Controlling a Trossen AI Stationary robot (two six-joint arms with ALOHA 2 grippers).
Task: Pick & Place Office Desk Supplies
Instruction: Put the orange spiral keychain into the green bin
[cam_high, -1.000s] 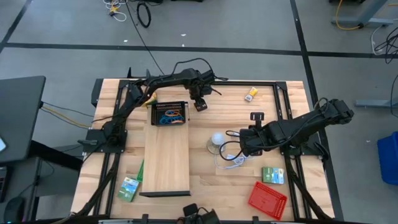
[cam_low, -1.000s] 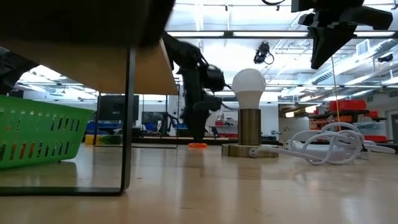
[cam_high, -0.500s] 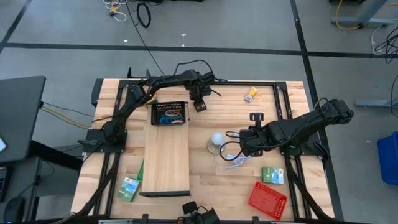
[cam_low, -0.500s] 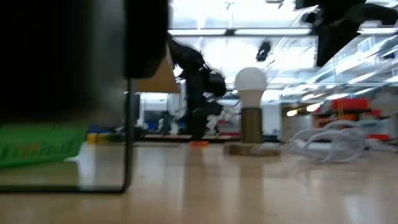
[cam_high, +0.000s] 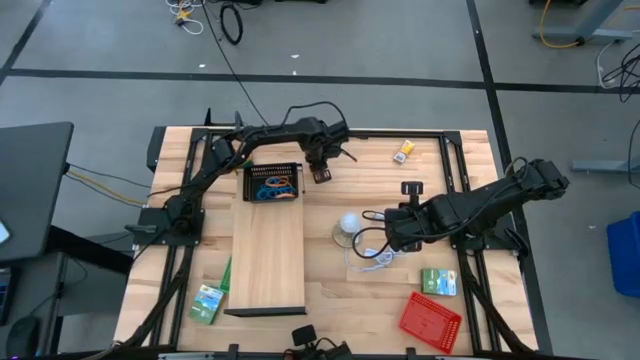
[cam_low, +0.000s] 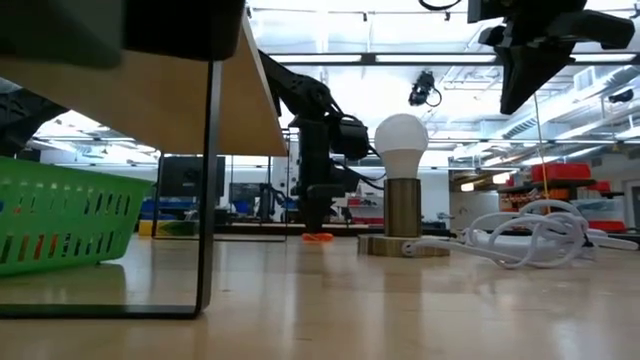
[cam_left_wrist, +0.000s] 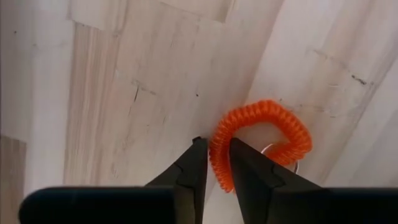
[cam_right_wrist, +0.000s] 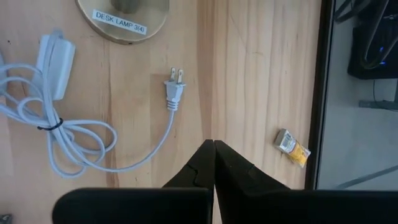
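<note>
An orange coiled band lies flat on the table at the far middle, just right of the black mesh tray. My left gripper points down on it, shut on one side of the loop; the low view shows the gripper over the band. My right gripper hangs shut and empty above the table's right half, over the lamp's white cord. A small yellow packet lies far right, and green boxes lie near the front. My left gripper pinches one side of the orange band's loop between its two fingers, from above, pointing down. The fingers lie across the coil, one inside the loop and one outside. The band lies on the table.
The long wooden board carries the black tray, which holds blue and orange bands. A desk lamp with a white bulb and its cord sit mid-table. A red tray lies near right, a green tray near left.
My left gripper has tipped to point more steeply down over the orange band, which has stayed in its place on the table.
</note>
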